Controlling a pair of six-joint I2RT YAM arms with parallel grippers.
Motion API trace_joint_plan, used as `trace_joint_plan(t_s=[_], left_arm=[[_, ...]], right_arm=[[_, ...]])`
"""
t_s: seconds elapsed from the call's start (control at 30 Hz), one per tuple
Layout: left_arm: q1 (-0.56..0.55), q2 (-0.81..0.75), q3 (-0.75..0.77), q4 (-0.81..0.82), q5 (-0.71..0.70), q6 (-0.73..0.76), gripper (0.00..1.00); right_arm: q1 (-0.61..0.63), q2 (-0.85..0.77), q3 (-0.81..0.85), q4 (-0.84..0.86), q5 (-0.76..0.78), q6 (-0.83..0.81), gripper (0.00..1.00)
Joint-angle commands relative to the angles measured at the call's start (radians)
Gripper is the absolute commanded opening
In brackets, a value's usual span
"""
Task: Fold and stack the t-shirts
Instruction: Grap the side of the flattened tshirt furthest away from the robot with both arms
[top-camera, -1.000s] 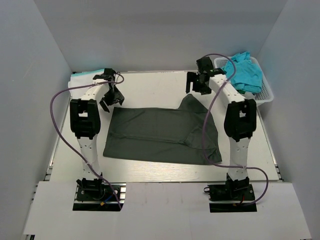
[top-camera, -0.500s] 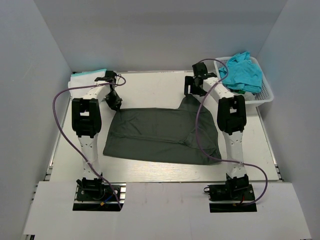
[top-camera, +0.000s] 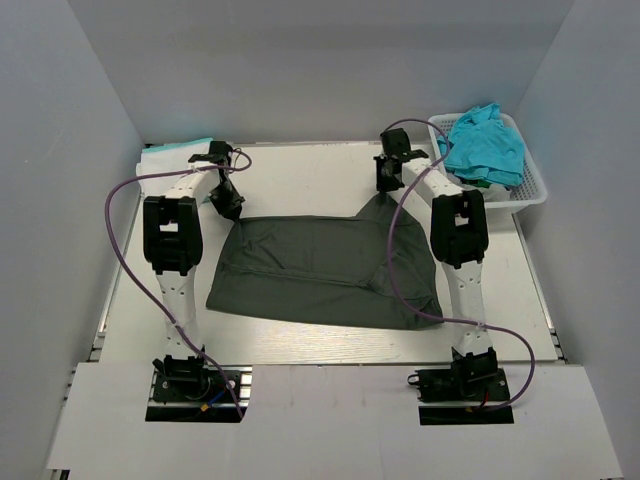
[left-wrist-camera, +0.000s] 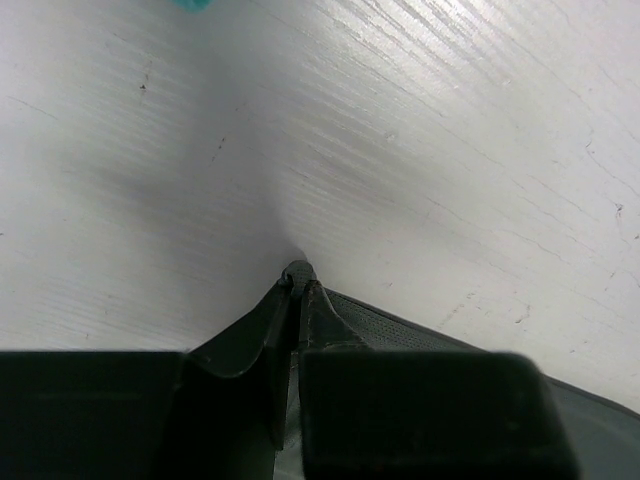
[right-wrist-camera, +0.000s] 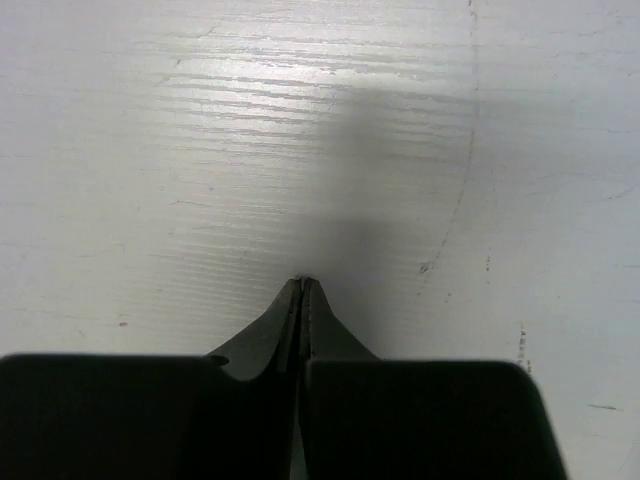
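Far left, the grey side wall (top-camera: 60, 150) hems the table (top-camera: 300, 170) in tight. In the upper-left corner a folded pile (top-camera: 165, 156), white with a turquoise edge, sits right against that wall. Just beside it is the left gripper (top-camera: 230, 203), down at the far-left corner of the dark grey shirt (top-camera: 320, 270). The wrist view shows its fingers (left-wrist-camera: 250, 335) pressed together on the table, with dark cloth running off to the lower right, so it is clamped on that corner. A purple cable (top-camera: 110, 215) loops out from the left arm toward the wall.

Centre frame, the dark grey shirt lies spread flat, wide side to side. There is bare white table beyond it at the top and a thin bare strip along its near edge.

Moving right, the shirt rises to a peak that meets the right gripper (top-camera: 388, 178). Its jaws are closed tight on the tabletop, though the wrist view shows no cloth between them, so I cannot tell whether it has the shirt. The right arm and its cable cross over the shirt's right side.

Upper right, a white basket (top-camera: 532, 188) holds a crumpled turquoise shirt (top-camera: 485, 145), near the right gripper and hard against the right wall (top-camera: 590, 150).
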Motion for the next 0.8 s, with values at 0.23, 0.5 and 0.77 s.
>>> trace_joint_plan(t_s=[0.23,0.5,0.77], left_arm=[[-0.015,-0.078,0.016,-0.071,-0.075,0.019,0.14],[-0.025,-0.293,-0.151,0.079,-0.067,0.114,0.15],[-0.025,-0.543,-0.421,0.348,0.059,0.25,0.2]], right_arm=[[0.012,-0.266,-0.186,0.113,0.028,-0.007,0.0],[0.019,-0.604,-0.53,0.208,-0.005,0.016,0.0],[0.018,-0.821,-0.77,0.233,-0.019,0.048,0.0]])
